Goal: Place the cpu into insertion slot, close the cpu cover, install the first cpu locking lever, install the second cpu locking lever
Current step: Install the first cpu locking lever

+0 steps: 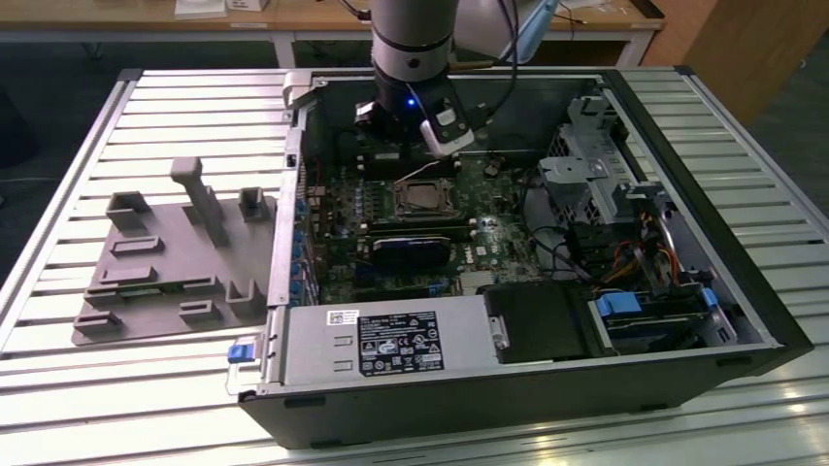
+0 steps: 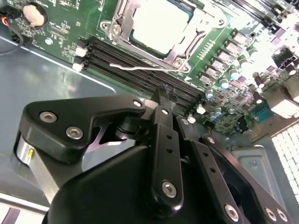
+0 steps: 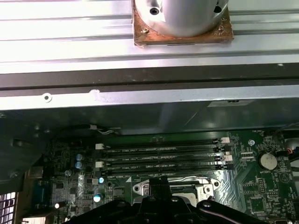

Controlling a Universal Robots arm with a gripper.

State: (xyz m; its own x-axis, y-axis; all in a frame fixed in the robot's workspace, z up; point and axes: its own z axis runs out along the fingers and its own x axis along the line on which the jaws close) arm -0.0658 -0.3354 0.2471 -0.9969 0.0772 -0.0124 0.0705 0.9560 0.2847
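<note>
The cpu (image 1: 421, 199) (image 2: 159, 21), with a dull silvery top, sits in the insertion slot (image 1: 400, 208) on the green board. The cpu cover (image 2: 184, 52), a thin silver frame, lies down around it. One thin wire locking lever (image 2: 133, 68) (image 1: 417, 173) stands off the board beside the socket, unlatched. My gripper (image 1: 412, 153) (image 2: 161, 91) (image 3: 159, 183) hangs just above the socket's far edge, over the memory slots. Its fingers look shut together with nothing held.
The open computer case (image 1: 293, 146) lies on a slatted metal table. Black memory slots (image 3: 161, 156) run beside the socket. A black rectangular module (image 1: 414, 248), a power supply (image 1: 388, 340) and a drive cage (image 1: 596, 175) crowd around. A grey fixture (image 1: 169, 262) lies at the exterior view's left.
</note>
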